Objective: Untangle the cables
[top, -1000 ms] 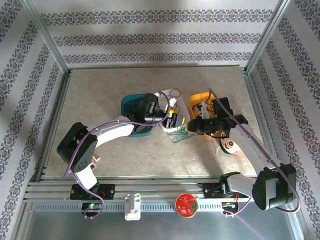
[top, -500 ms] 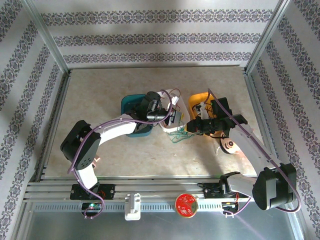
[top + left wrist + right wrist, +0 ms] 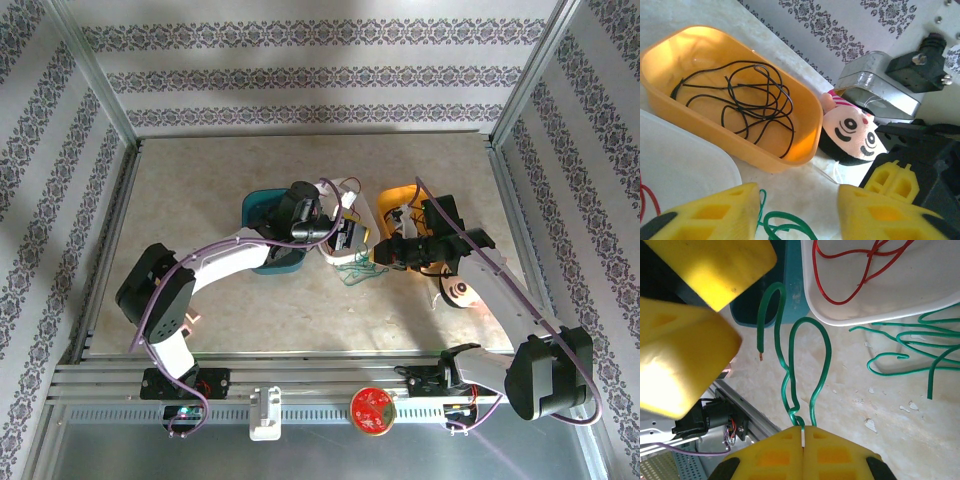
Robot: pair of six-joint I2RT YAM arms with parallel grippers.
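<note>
1. Right gripper (image 3: 803,429): fingers together, clamped on a loop of the green wire (image 3: 828,352).
2. The rest of the green wire lies on the table (image 3: 850,407), just beside the white tray (image 3: 920,295).
3. Left gripper (image 3: 800,210): fingers apart, holding nothing.
4. Red wire (image 3: 839,303): inside the white tray.
5. Black wire (image 3: 737,107): coiled in the yellow bin (image 3: 812,107).

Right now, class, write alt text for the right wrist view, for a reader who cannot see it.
The right gripper is shut on a thin green cable, whose loops rise from it over the pale table. Above lies a white tray holding a red cable; more green cable lies loose to the right.
</note>
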